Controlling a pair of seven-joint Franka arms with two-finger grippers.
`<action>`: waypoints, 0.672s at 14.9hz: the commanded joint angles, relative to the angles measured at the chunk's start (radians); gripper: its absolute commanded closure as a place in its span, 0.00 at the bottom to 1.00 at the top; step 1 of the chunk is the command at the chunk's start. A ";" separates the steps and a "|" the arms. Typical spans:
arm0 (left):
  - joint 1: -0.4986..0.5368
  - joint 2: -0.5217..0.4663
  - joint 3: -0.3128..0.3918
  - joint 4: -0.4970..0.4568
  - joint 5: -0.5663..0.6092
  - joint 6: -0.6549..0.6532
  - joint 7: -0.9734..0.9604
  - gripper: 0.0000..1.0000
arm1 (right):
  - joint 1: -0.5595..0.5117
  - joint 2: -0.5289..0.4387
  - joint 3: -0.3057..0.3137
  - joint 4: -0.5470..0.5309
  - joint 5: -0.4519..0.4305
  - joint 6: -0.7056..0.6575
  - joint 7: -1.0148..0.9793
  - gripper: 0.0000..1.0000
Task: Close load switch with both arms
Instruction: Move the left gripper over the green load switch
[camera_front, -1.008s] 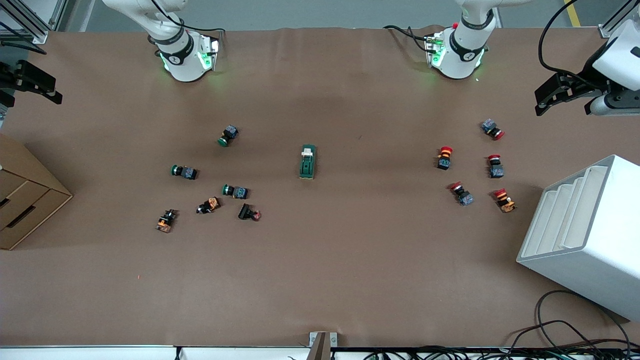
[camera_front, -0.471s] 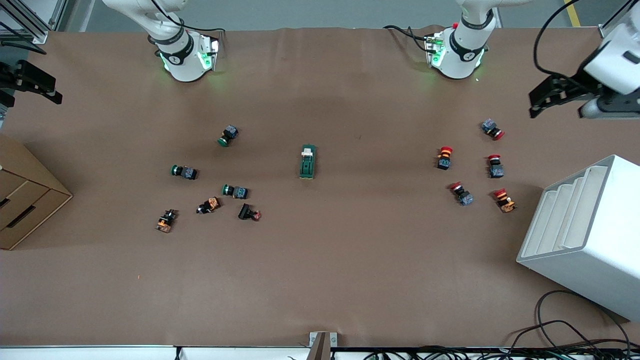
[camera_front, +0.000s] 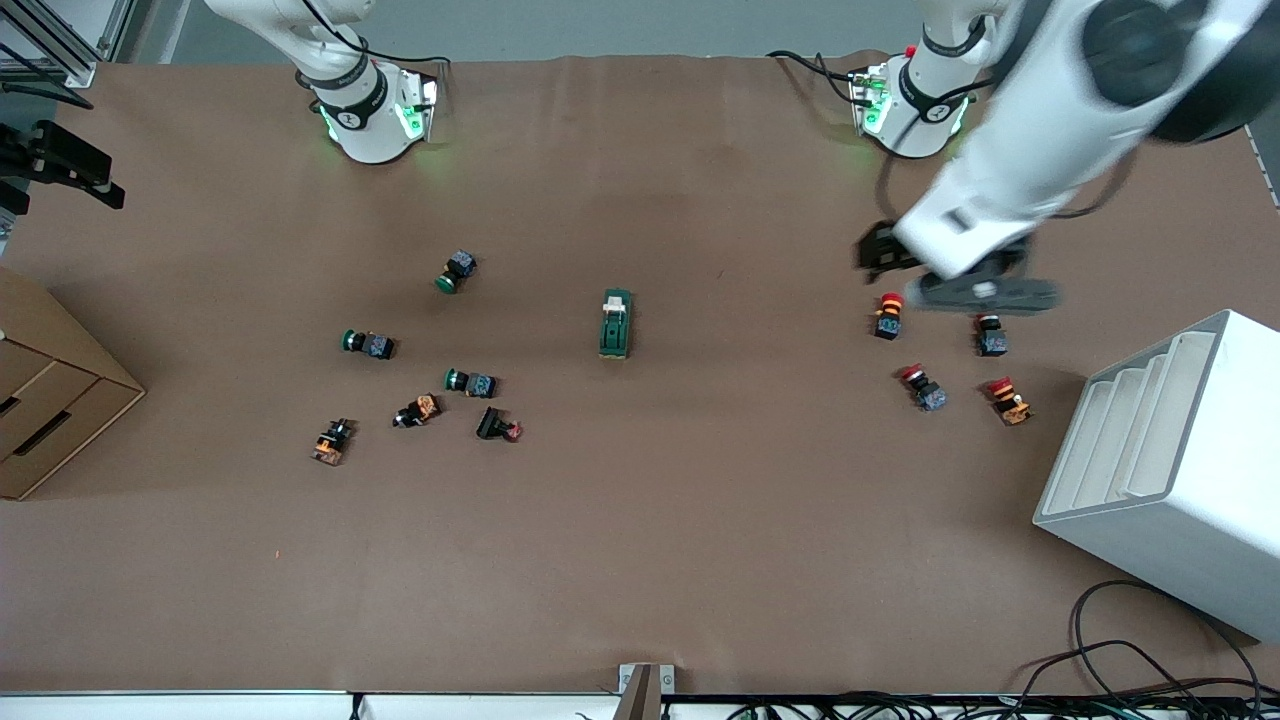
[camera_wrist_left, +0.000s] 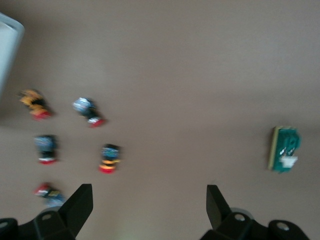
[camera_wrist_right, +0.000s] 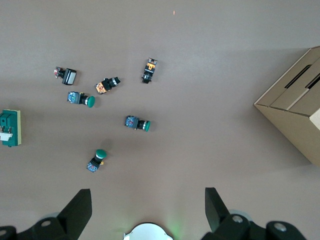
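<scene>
Looking from the front, you see the load switch (camera_front: 616, 323) lying mid-table, between the green buttons (camera_front: 452, 272) and red buttons (camera_front: 888, 314). Your left gripper (camera_front: 885, 252) hangs over the red buttons; your right gripper (camera_front: 60, 165) waits at its table end. Your left wrist view shows spread fingers (camera_wrist_left: 80, 205) above the red buttons (camera_wrist_left: 108, 158), switch (camera_wrist_left: 284, 149) well apart. Your right wrist view shows spread fingers (camera_wrist_right: 77, 207) over the green buttons (camera_wrist_right: 136, 123).

Left hand (camera_front: 880, 258) motion-blurred, perhaps hiding a red-capped button (camera_front: 990, 335), right hand (camera_front: 62, 170) edge-cropped
</scene>
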 joint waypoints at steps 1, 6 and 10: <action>-0.113 0.077 -0.004 -0.033 0.007 0.134 -0.237 0.00 | -0.003 -0.008 0.003 -0.009 0.009 0.005 0.051 0.00; -0.341 0.243 -0.002 -0.033 0.073 0.362 -0.629 0.00 | 0.000 -0.008 0.004 -0.009 0.011 0.016 0.056 0.00; -0.442 0.338 -0.002 -0.035 0.196 0.430 -0.753 0.00 | 0.000 -0.008 0.004 -0.009 0.011 0.030 0.037 0.00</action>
